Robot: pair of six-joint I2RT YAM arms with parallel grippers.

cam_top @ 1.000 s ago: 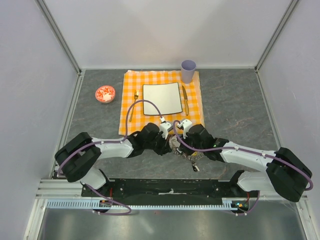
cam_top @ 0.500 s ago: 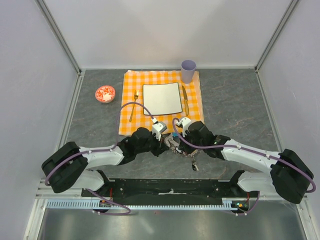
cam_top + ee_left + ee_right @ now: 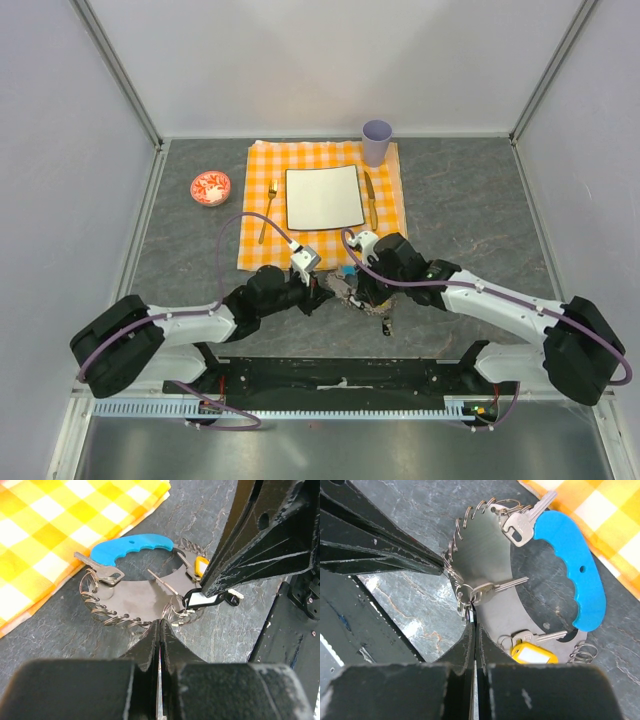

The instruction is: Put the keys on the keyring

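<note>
- The keyring (image 3: 464, 592) is one of many wire rings strung along the edge of a curved steel plate (image 3: 492, 550). The plate lies on the grey table just off the near edge of the orange-checked cloth (image 3: 320, 155).
- A bright blue handle (image 3: 572, 575) forms the plate's cloth-side end, its tip overlapping the cloth's near edge.
- The keys (image 3: 520, 526) are silvery. One is by the blue handle, one hangs on the keyring, and another carries a yellow fob (image 3: 535, 656).
- The left gripper (image 3: 160, 626) has its jaws pressed together, tips touching the rings on the plate's side away from the cloth. Whether wire is pinched between them cannot be told.
- The right gripper (image 3: 474, 626) is likewise closed, tips at the keyring.
- A white plate (image 3: 324, 197), fork (image 3: 270, 205) and knife (image 3: 371, 200) rest on the cloth.
</note>
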